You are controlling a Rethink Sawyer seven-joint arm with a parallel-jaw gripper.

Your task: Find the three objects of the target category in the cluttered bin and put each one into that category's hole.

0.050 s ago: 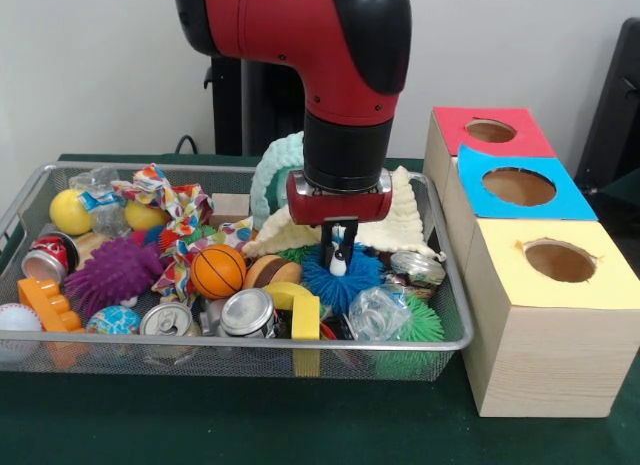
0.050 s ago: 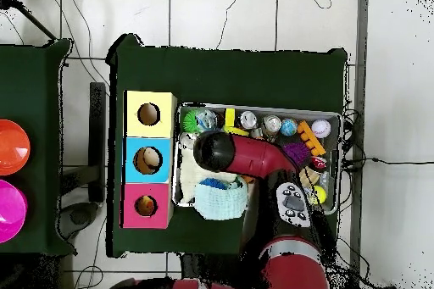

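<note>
A wire bin (image 1: 300,343) holds mixed clutter. My gripper (image 1: 340,253) points straight down in the bin's right half, its tips at the top of a blue spiky ball (image 1: 342,280). Something small and white shows at the tips. Around it lie an orange basketball (image 1: 217,271), a burger toy (image 1: 272,271), several drink cans (image 1: 247,312), a crumpled clear bottle (image 1: 378,310) and a green spiky ball (image 1: 415,325). In the overhead view the arm (image 2: 246,154) covers the gripper and the middle of the bin (image 2: 339,116).
Three wooden boxes with holes stand right of the bin: red top (image 1: 490,131), blue top (image 1: 518,186), yellow top (image 1: 560,260). A cream cloth (image 1: 400,220) and a teal knit (image 1: 275,175) lie behind the gripper. A purple spiky ball (image 1: 112,273) and yellow balls (image 1: 70,212) fill the left.
</note>
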